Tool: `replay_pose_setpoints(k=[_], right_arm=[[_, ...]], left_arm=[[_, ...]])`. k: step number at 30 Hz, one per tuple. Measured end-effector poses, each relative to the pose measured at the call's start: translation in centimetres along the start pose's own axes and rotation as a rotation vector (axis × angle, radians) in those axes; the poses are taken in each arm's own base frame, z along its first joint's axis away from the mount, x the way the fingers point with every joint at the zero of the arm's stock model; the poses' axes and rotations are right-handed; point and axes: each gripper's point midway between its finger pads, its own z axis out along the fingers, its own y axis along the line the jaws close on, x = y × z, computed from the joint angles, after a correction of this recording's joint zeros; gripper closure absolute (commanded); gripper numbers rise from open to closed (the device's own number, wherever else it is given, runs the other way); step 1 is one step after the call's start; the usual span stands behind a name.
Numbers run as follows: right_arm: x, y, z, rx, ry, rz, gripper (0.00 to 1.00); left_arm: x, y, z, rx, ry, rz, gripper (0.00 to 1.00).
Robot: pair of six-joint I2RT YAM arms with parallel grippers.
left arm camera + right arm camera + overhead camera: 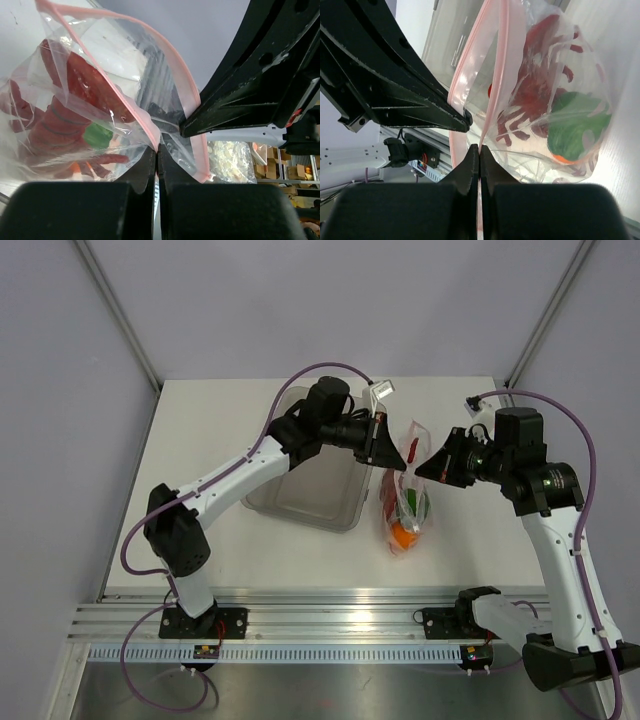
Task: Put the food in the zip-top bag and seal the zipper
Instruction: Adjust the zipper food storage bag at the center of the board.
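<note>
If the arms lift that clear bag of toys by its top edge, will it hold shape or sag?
Probably sags: the zip-top bag looks thin, creased, folding where the left gripper and right gripper pinch the zipper. Likely bottom-heavy, since the green pepper and orange fruit bunch at one end beside the lobster.

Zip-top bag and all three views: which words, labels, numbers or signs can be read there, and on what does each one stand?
No text can be read in any view.
zip-top bag: only the lobster, green pepper and orange fruit show through the plastic; no letters can be made out.
small board at the left arm's base: too small to read.
boxes behind, left wrist view: blurred.
</note>
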Motion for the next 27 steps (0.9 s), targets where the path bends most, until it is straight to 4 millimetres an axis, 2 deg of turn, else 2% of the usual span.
replay_pose_setpoints(k=[3, 6, 9, 14, 17, 20, 21, 24, 27], right_arm=[[0.0, 0.4, 0.0, -0.026, -0.008, 0.007, 0.98], [0.0, 0.6, 0.1, -0.04, -0.012, 0.017, 0.96], [-0.2, 0.7, 0.3, -0.044, -0.018, 0.028, 0.96], [0.2, 0.3, 0.6, -0.035, -0.007, 0.051, 0.97], [0.2, 0.3, 0.7, -0.035, -0.005, 0.055, 0.96], [0.2, 0.3, 0.7, -0.034, -0.006, 0.054, 0.9], [0.2, 0.3, 0.7, -0.034, -0.006, 0.053, 0.83], [0.2, 0.0, 0.4, -0.013, -0.007, 0.038, 0.72], [-0.5, -0.2, -0.4, 0.032, -0.025, 0.0, 0.7]], left_arm=[[-0.4, -0.4, 0.0, 0.018, -0.012, -0.008, 1.0], [-0.8, -1.1, 0.2, 0.053, -0.021, -0.011, 0.93], [-1.1, -1.7, 0.6, 0.095, -0.023, -0.012, 0.9], [-0.9, -1.5, 1.0, 0.123, -0.005, -0.031, 1.0], [-0.8, -1.4, 1.0, 0.125, -0.001, -0.037, 1.0], [-0.8, -1.5, 1.0, 0.128, -0.001, -0.034, 1.0], [-0.8, -1.5, 1.0, 0.129, 0.0, -0.035, 1.0], [-0.8, -1.5, 1.0, 0.134, 0.002, -0.032, 1.0], [-0.8, -1.9, 1.0, 0.149, 0.006, -0.022, 1.0]])
